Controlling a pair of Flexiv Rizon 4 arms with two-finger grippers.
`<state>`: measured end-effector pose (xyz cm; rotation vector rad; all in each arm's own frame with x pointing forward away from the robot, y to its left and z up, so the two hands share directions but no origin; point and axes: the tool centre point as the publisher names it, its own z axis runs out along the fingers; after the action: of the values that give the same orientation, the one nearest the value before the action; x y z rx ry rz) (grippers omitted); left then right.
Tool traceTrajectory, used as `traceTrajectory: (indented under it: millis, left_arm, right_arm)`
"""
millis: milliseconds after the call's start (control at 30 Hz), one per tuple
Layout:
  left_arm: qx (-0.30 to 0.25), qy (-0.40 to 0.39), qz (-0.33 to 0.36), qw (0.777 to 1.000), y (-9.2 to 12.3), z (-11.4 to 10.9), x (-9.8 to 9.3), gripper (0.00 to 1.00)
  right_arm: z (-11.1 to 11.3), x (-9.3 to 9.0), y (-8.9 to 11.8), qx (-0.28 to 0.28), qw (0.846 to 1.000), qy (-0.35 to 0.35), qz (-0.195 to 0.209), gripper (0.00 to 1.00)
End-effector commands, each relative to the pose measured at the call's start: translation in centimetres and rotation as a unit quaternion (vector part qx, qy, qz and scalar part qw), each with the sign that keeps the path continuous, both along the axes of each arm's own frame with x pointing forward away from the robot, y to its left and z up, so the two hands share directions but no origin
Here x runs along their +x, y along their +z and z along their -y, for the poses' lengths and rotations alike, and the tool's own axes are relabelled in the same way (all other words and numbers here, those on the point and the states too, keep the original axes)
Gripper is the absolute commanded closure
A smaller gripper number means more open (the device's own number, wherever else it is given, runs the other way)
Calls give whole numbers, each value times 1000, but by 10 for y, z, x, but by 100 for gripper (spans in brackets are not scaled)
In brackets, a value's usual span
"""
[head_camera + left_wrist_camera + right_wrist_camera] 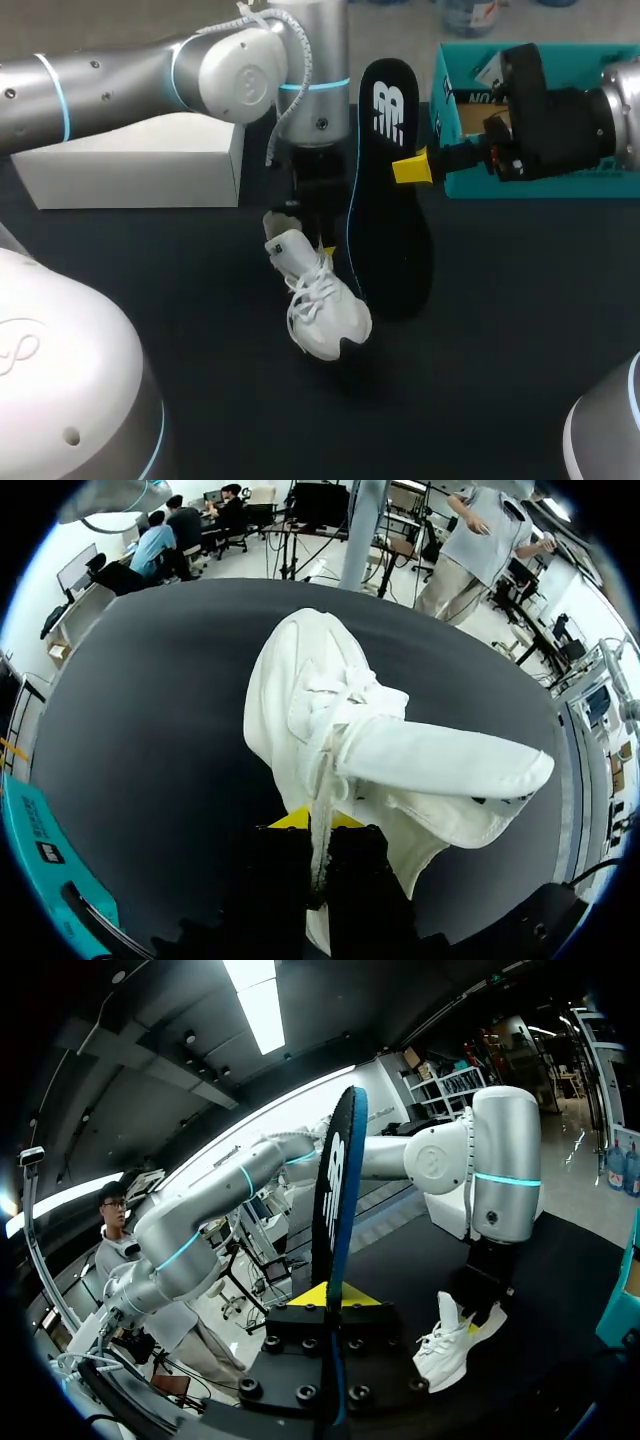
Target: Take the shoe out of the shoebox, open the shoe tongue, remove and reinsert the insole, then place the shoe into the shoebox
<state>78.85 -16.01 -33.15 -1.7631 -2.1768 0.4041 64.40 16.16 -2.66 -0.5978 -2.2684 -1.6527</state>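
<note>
Left gripper (312, 235) is clamping shut on the rear end of the white shoe (316, 300). In its wrist view, the fingers (352, 865) are pinching a thin white strip of the shoe (335, 730) between them. The rest of the shoe is running straight ahead of the gripper (318, 832), with a long white flap sticking out to one side. Toe is pointing down at the black table (500, 330), laces facing up; can't tell if it's touching. Right gripper (400, 168) is closed on the black insole (385, 190), gripping it on the edge around mid-length. The insole is standing upright, with a white mark near the upper end. In the right wrist view, the insole (333, 1190) is sitting edge-on between the fingers of the gripper (332, 1305), with the shoe (452, 1345) ahead and to the side, under the left arm (490, 1170). Insole is hanging just beside the shoe, between the two grippers. Teal shoebox (455, 110) is sitting behind the right gripper, under its wrist. A white box (140, 165) is lying beside the left arm.
</note>
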Motion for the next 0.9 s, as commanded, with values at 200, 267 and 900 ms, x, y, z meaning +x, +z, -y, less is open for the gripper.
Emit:
traceTrajectory:
  millis: [200, 267, 900]
  left_arm:
    - [80, -130, 48, 987, 6, 32, 17, 100]
    - [78, -127, 56, 987, 3, 39, 17, 100]
    - [95, -118, 50, 987, -32, 61, 12, 100]
  right_arm:
    - [-2, 1, -1, 0, 1000, 0, 0, 100]
    - [-2, 1, -1, 0, 1000, 0, 0, 100]
    - [-2, 1, -1, 0, 1000, 0, 0, 100]
